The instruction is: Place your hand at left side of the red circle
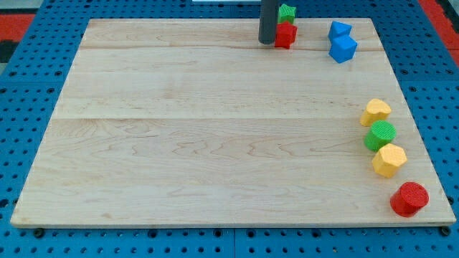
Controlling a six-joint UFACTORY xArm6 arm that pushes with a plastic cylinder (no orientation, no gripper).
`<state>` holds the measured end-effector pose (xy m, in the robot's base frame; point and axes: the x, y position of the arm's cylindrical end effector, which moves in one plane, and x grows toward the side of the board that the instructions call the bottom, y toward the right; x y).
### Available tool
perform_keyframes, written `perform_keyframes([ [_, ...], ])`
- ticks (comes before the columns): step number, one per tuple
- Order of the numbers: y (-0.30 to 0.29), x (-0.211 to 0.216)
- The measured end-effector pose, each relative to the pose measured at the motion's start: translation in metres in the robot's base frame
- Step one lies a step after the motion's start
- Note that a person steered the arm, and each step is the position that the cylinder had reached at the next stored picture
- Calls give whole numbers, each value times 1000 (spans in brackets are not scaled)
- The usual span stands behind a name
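The red circle lies near the board's bottom right corner. My tip is at the view's top centre, far up and left of the red circle. It touches the left side of a red block. A green block sits just above that red block.
Two blue blocks sit at the top right. Above the red circle, along the right edge, stand a yellow heart-like block, a green circle and a yellow hexagon. The wooden board rests on a blue pegboard.
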<state>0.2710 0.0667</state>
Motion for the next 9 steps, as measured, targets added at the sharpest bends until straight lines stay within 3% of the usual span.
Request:
perform_keyframes([
  [4,73,230],
  [6,81,342],
  [8,70,340],
  [9,34,317],
])
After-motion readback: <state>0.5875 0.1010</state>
